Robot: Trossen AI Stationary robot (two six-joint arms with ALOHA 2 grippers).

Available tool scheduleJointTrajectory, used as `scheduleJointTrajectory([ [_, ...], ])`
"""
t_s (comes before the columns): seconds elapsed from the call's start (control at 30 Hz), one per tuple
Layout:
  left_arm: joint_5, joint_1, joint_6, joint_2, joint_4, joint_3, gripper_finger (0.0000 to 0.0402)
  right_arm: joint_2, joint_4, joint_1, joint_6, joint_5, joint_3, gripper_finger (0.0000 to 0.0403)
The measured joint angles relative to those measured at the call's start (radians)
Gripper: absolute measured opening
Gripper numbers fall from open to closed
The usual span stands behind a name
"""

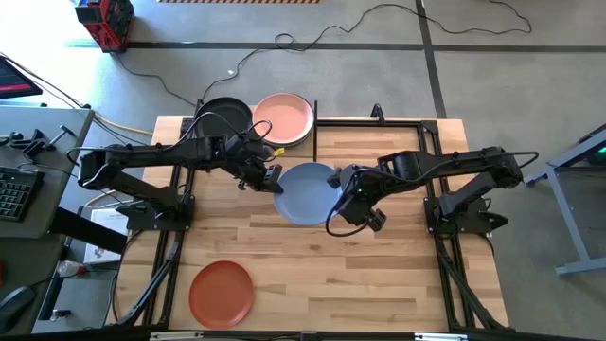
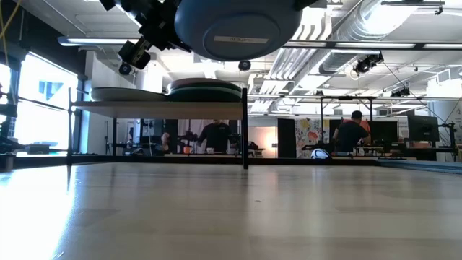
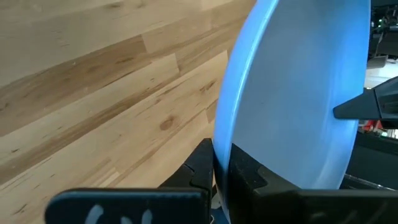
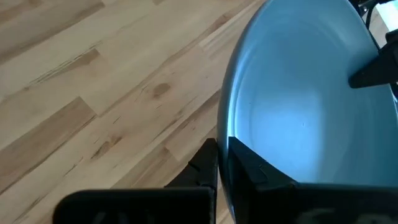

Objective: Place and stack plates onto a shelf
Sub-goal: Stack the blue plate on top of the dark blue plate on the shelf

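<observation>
A blue plate (image 1: 308, 194) hangs in the air over the middle of the table, held between both grippers. My left gripper (image 1: 272, 180) is shut on its left rim and my right gripper (image 1: 342, 196) on its right rim. The low view shows the blue plate's underside (image 2: 231, 29) high above the tabletop. The shelf (image 2: 144, 105) stands at the table's far left and carries two stacks, topped by a charcoal plate (image 1: 224, 117) and a pink plate (image 1: 284, 118). A terracotta plate (image 1: 221, 292) lies flat on the table near its near edge. My left gripper pinches the blue plate's left rim (image 3: 219, 146) between its two fingers, one finger (image 3: 202, 165) under the plate and one over its inner face. It comes in slanting down from the table's left. The plate is lifted clear and about level. My right gripper pinches the opposite, right rim (image 4: 225, 134) of the blue plate, one finger (image 4: 205, 163) below and one on the inner face. It reaches in from the table's right. The plate is clear of the table.
The shelf's black upright (image 2: 245, 126) stands at its right end. A black frame rail (image 1: 379, 121) runs along the table's far right. Bare plank tabletop (image 1: 379, 275) lies under and around the plate. People stand in the room beyond (image 2: 354, 130).
</observation>
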Motion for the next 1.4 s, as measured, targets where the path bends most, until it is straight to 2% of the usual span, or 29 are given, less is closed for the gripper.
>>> scheduleJointTrajectory([
  [0.13,0.006,0.0,-0.011,0.0,0.0,0.0,0.0009,0.0,-0.004,0.0,0.026,0.01,0.0,0.0016],
  [0.3,0.012,-0.002,-0.017,0.0,0.004,-0.001,0.0008,-0.001,-0.016,-0.002,0.048,0.023,0.0,0.0071],
  [0.4,-0.015,-0.003,-0.016,0.0,0.004,-0.001,0.0008,-0.001,-0.029,-0.002,0.048,0.024,0.0,0.0101],
  [0.53,-0.051,-0.003,-0.003,0.0,-0.001,-0.001,0.0008,-0.001,-0.055,-0.002,0.049,0.022,0.0,0.0121],
  [0.67,-0.077,-0.002,-0.001,0.0,-0.001,-0.001,0.0008,-0.002,-0.091,-0.002,0.084,0.027,0.0,0.0123],
  [0.93,-0.1,0.04,0.006,-0.033,-0.015,0.0,0.0008,-0.039,-0.135,-0.002,0.164,0.132,0.001,0.0124],
  [1.2,-0.149,0.101,0.042,-0.08,-0.169,0.0,0.0007,-0.08,-0.185,-0.002,0.219,0.202,-0.001,0.0124],
  [1.4,-0.182,0.153,0.053,-0.156,-0.235,0.0,0.0007,-0.085,-0.206,-0.002,0.261,0.206,0.0,0.0124],
])
